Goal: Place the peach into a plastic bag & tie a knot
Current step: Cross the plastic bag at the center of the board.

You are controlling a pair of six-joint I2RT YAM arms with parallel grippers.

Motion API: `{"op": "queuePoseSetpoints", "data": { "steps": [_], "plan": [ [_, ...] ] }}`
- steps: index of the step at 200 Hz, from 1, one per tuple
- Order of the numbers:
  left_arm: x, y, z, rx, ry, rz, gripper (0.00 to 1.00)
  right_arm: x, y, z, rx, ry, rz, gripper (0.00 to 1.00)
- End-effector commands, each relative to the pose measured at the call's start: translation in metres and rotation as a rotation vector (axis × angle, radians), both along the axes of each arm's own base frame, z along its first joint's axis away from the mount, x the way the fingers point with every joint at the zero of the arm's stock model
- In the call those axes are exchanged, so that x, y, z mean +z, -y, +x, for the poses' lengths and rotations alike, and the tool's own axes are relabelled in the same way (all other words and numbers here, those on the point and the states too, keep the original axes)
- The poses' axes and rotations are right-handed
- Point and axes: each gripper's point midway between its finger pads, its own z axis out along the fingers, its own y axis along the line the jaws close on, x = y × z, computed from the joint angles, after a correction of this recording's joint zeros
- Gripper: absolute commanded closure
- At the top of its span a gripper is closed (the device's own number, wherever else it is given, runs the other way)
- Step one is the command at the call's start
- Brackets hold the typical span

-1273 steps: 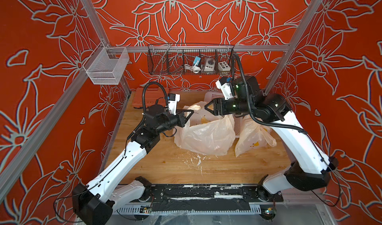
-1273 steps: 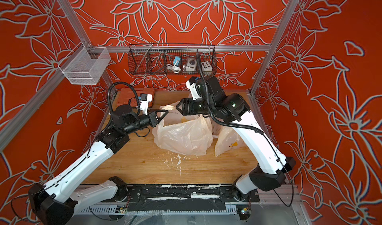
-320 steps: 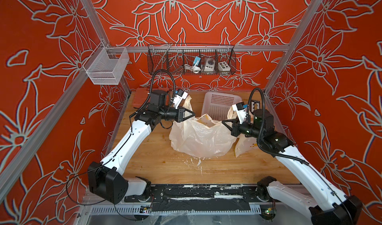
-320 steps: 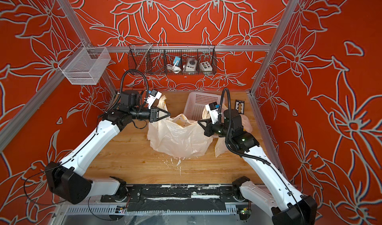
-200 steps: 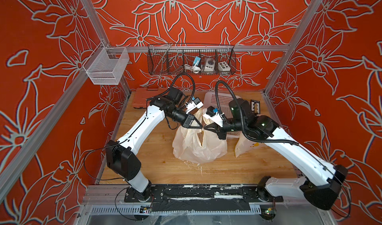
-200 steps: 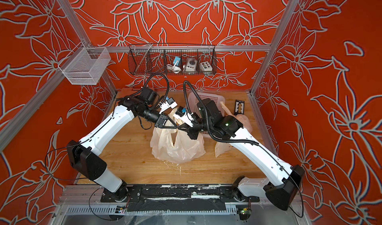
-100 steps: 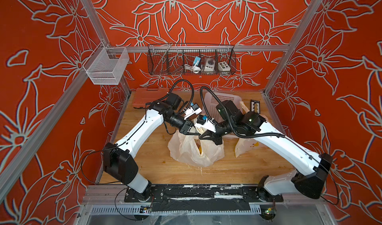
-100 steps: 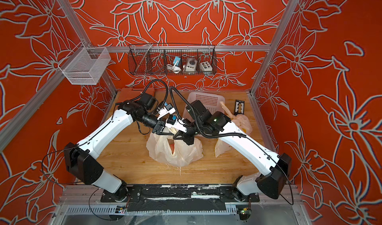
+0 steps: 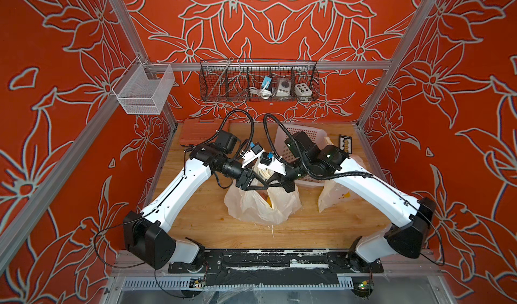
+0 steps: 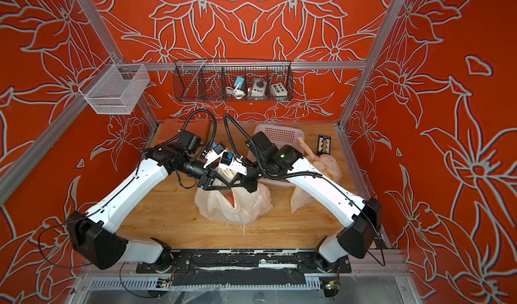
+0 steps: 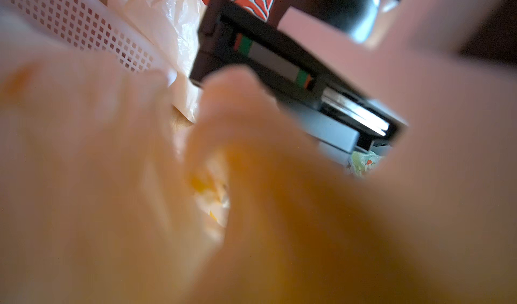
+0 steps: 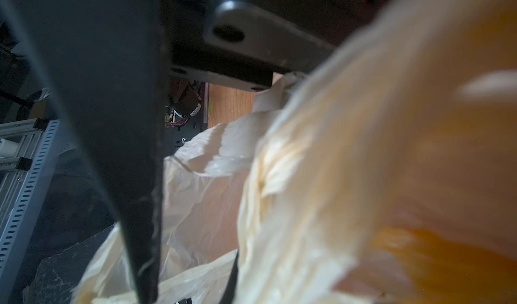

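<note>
In both top views an even, soft light is coming from above, so the red walls (image 9: 70, 93) and the wooden table (image 9: 195, 218) are looking bright and sharp. The plastic bag (image 9: 260, 207) is throwing only a faint shadow. Near the left and right edges of the frame the white flower lines (image 10: 475, 65) are getting blue fringes. In the left wrist view the plastic bag (image 11: 112, 204), very close to the lens, is melting into a pale orange blur; the white basket (image 11: 84, 28) and the black gripper part are coming out fairly clear. The right wrist view is looking dim: a black shape (image 12: 112, 107) is shading it, and the bag is glowing yellow, out of focus.
</note>
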Motion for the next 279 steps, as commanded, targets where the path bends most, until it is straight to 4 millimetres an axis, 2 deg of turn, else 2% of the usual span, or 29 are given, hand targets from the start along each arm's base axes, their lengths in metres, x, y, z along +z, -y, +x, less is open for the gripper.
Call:
{"op": "queuePoseSetpoints", "data": {
  "steps": [1, 26, 49, 98, 111, 128, 147, 155, 188, 207, 229, 259, 267, 279],
  "plan": [
    [0.013, 0.005, -0.001, -0.014, 0.061, -0.053, 0.38, 0.004, -0.004, 0.000, 0.017, 0.012, 0.004, 1.00],
    [0.017, 0.007, 0.017, 0.034, 0.057, -0.049, 0.46, -0.002, -0.004, -0.006, 0.036, 0.000, -0.020, 1.00],
    [0.023, 0.002, 0.029, 0.076, 0.037, -0.068, 0.52, -0.008, -0.001, -0.008, 0.031, -0.003, -0.039, 1.00],
    [0.032, -0.001, 0.027, 0.081, 0.040, -0.123, 0.60, -0.005, 0.000, -0.008, 0.027, 0.007, -0.028, 1.00],
    [0.034, 0.000, 0.027, 0.074, 0.032, -0.137, 0.67, -0.006, 0.000, -0.007, 0.022, 0.008, -0.031, 1.00],
    [0.035, 0.001, 0.026, 0.059, 0.015, -0.149, 0.85, -0.004, 0.000, -0.002, -0.010, 0.018, -0.032, 1.00],
    [0.030, 0.000, 0.027, 0.063, 0.000, -0.145, 1.00, -0.001, 0.006, 0.008, -0.080, 0.059, -0.039, 0.73],
    [0.028, 0.000, 0.028, 0.067, -0.008, -0.142, 1.00, 0.002, 0.010, 0.011, -0.113, 0.076, -0.038, 0.65],
    [0.023, -0.005, 0.038, 0.111, -0.056, -0.134, 1.00, 0.015, 0.030, 0.020, -0.259, 0.125, 0.035, 0.48],
    [0.023, -0.005, 0.040, 0.116, -0.072, -0.137, 1.00, 0.017, 0.035, 0.022, -0.311, 0.138, 0.061, 0.43],
    [0.023, -0.004, 0.041, 0.122, -0.080, -0.139, 1.00, 0.020, 0.030, 0.021, -0.315, 0.123, 0.112, 0.44],
    [0.026, -0.003, 0.042, 0.128, -0.084, -0.151, 1.00, 0.025, 0.010, 0.021, -0.296, 0.074, 0.170, 0.48],
    [0.026, -0.003, 0.042, 0.128, -0.085, -0.151, 1.00, 0.025, 0.008, 0.025, -0.314, 0.075, 0.176, 0.53],
    [0.026, -0.004, 0.040, 0.123, -0.092, -0.153, 1.00, 0.026, 0.009, 0.031, -0.338, 0.096, 0.174, 0.73]
  ]
}}
